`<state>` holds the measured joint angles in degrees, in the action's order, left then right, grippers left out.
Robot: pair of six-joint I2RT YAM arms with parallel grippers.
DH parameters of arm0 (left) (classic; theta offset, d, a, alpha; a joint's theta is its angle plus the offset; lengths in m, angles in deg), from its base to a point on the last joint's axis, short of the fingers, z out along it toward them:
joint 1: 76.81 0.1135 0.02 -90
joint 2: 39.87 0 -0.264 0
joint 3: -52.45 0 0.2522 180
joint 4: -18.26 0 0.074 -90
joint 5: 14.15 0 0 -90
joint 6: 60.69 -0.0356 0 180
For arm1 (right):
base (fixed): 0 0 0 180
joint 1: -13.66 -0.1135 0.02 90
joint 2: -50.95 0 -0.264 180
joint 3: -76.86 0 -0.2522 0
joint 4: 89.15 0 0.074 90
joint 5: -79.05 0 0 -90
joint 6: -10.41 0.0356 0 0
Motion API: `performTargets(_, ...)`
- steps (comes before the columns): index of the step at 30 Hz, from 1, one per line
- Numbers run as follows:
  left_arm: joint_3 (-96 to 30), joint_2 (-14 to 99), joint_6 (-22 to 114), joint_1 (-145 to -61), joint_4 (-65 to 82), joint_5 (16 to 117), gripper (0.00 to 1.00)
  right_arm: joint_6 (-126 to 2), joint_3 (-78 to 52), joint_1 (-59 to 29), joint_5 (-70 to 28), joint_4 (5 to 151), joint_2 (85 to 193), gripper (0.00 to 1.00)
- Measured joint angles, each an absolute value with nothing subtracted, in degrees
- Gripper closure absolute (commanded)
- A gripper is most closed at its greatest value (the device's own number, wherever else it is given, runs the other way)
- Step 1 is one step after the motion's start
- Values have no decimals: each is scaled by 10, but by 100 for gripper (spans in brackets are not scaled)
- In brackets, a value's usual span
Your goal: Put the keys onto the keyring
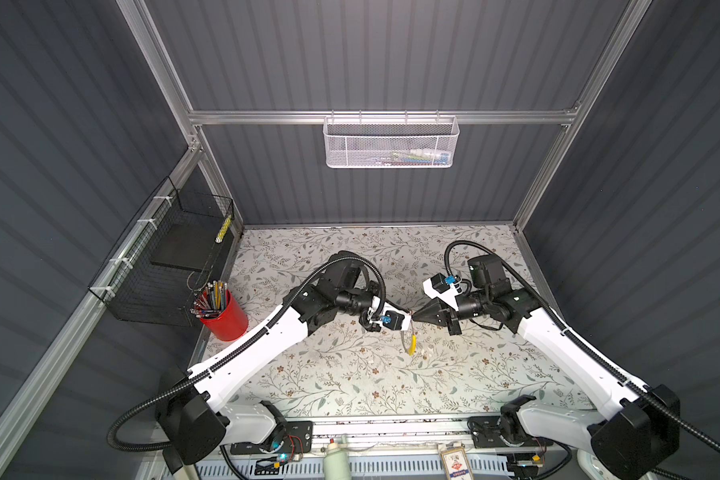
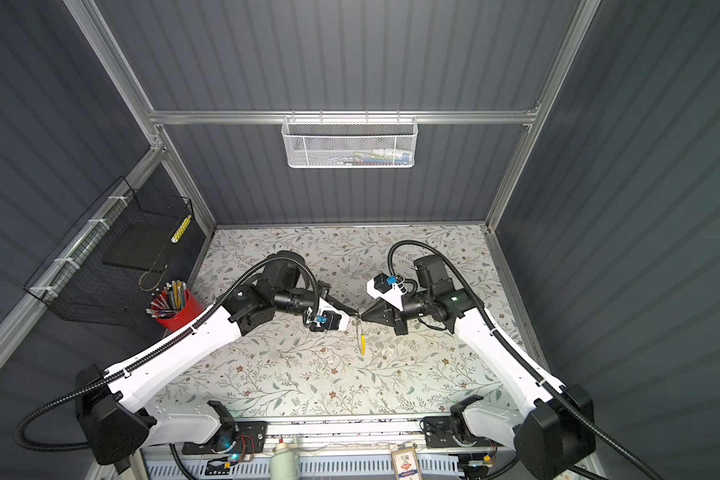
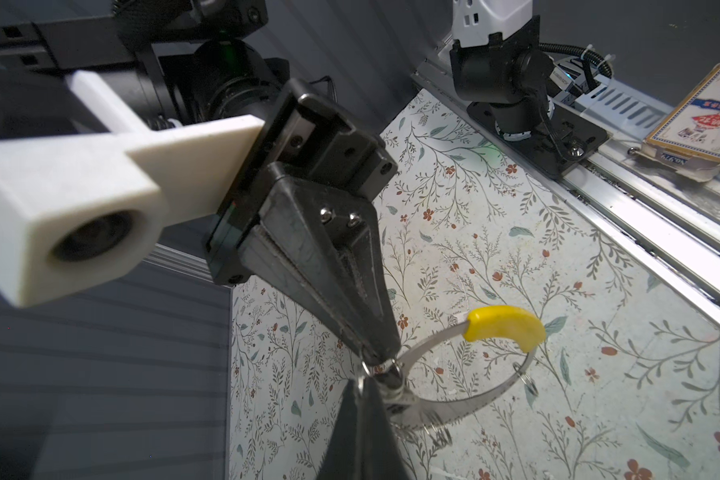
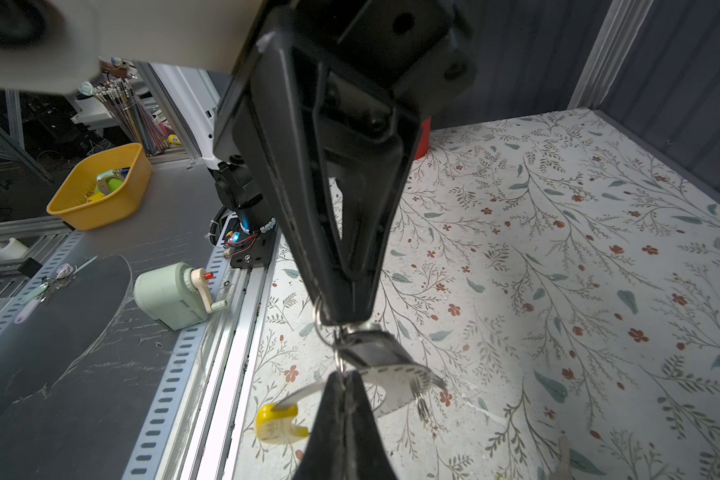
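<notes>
Both grippers meet tip to tip above the middle of the floral table (image 1: 350, 374). The keyring (image 3: 466, 403), a grey metal hoop with a yellow segment (image 3: 504, 324), hangs below their tips (image 1: 410, 343) (image 2: 361, 343) (image 4: 395, 374). My left gripper (image 3: 360, 380) (image 1: 409, 314) is shut at the hoop's end. My right gripper (image 4: 344, 376) (image 2: 362, 318) is shut on a thin wire loop (image 4: 340, 360) there. A small dark piece (image 4: 371, 345) sits between the tips; I cannot tell whether it is a key's tag. Small wire loops (image 3: 528, 382) hang on the hoop. The keys do not show clearly.
A red cup of pencils (image 1: 225, 318) and a black wire basket (image 1: 171, 257) stand at the left. A white mesh basket (image 1: 391, 143) hangs on the back wall. Beyond the front rail (image 4: 233, 332) are a green sharpener (image 4: 171, 295), a yellow tub (image 4: 100, 187) and a card box (image 3: 695, 120).
</notes>
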<state>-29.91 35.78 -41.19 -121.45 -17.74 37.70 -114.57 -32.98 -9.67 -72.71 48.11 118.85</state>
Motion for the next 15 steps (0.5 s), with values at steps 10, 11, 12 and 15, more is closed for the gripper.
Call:
performTargets(10, -306, 358, -424, -1218, -184, 382, 100, -1150, -312, -97, -731, 453, 1196, 100)
performTargets(11, -306, 358, -424, -1218, -184, 383, 100, -1150, -312, -96, -731, 453, 1196, 100)
performTargets(12, -306, 358, -426, -1218, -184, 384, 100, -1147, -312, -96, -732, 453, 1196, 100)
performTargets(15, -306, 358, -431, -1218, -183, 389, 100, -1129, -318, -89, -740, 468, 1194, 100)
